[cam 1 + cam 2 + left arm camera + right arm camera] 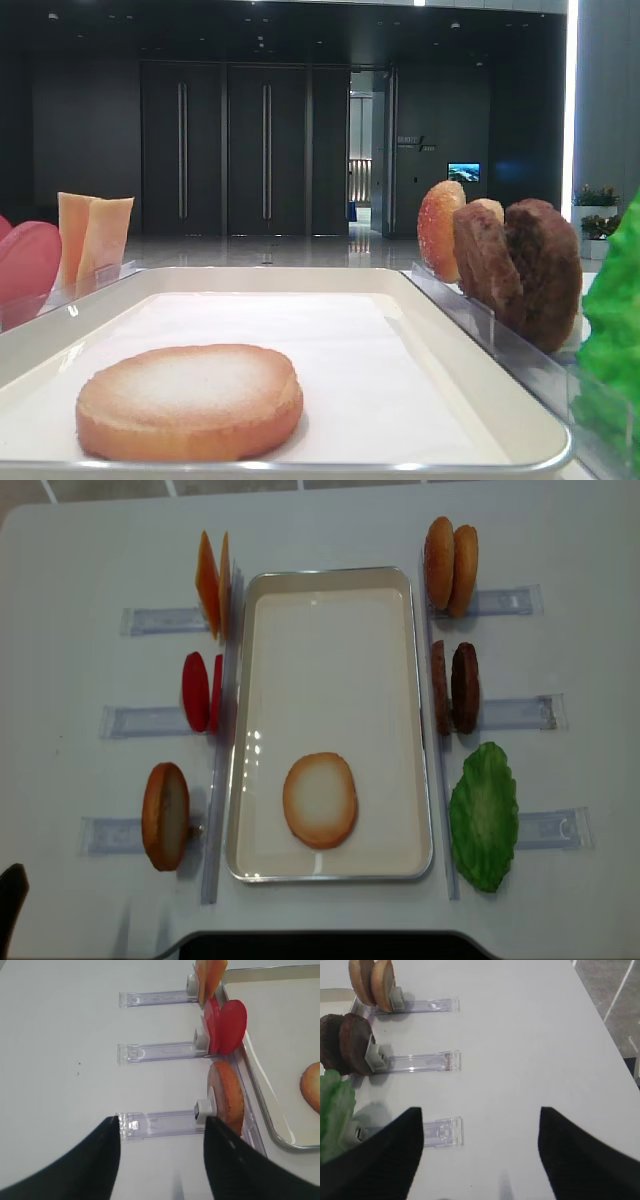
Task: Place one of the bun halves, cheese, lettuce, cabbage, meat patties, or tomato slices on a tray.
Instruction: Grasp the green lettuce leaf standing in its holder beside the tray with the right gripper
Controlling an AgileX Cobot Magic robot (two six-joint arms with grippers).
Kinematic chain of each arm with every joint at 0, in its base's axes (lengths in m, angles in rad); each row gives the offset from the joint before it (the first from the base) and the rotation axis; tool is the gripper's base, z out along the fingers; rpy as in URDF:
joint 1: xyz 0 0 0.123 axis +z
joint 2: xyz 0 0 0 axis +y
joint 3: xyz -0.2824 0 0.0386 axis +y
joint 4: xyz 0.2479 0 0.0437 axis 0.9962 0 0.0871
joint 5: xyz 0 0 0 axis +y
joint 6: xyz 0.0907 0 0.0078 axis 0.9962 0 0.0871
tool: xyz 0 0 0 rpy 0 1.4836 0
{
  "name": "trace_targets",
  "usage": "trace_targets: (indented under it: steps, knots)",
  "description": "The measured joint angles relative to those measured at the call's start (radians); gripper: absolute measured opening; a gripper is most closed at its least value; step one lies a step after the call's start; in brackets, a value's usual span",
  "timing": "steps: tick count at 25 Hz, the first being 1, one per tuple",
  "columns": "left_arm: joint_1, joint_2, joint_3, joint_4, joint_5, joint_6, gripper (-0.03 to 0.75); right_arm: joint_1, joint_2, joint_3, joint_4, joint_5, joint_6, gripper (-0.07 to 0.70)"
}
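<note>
A bun half (320, 800) with a pale floury face lies flat on the white tray (330, 578), near its front end (190, 400). My left gripper (162, 1120) is open and empty over the table, at the outer end of the rack holding an upright bun half (227, 1097). My right gripper (480, 1110) is open and empty over bare table, right of the lettuce (335, 1110). Meat patties (455, 687), tomato slices (200, 692) and cheese (213, 583) stand on edge in racks. The lettuce is at the front right of the tray.
Clear plastic racks (150, 620) line both long sides of the tray. Two more bun halves (450, 552) stand at the back right. The table's right edge (600, 1020) runs close to my right gripper, with floor beyond it.
</note>
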Motion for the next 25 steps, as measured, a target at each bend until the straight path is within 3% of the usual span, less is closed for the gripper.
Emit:
trace_targets:
  steps: [20, 25]
  knots:
    - [0.000, 0.000, 0.000, 0.000, 0.000, 0.000, 0.408, 0.000, 0.003, -0.001, 0.003, 0.001, 0.000, 0.465]
    - [0.000, 0.000, 0.000, 0.000, 0.000, 0.000, 0.408, 0.000, 0.123, -0.034, 0.044, 0.019, 0.000, 0.465]
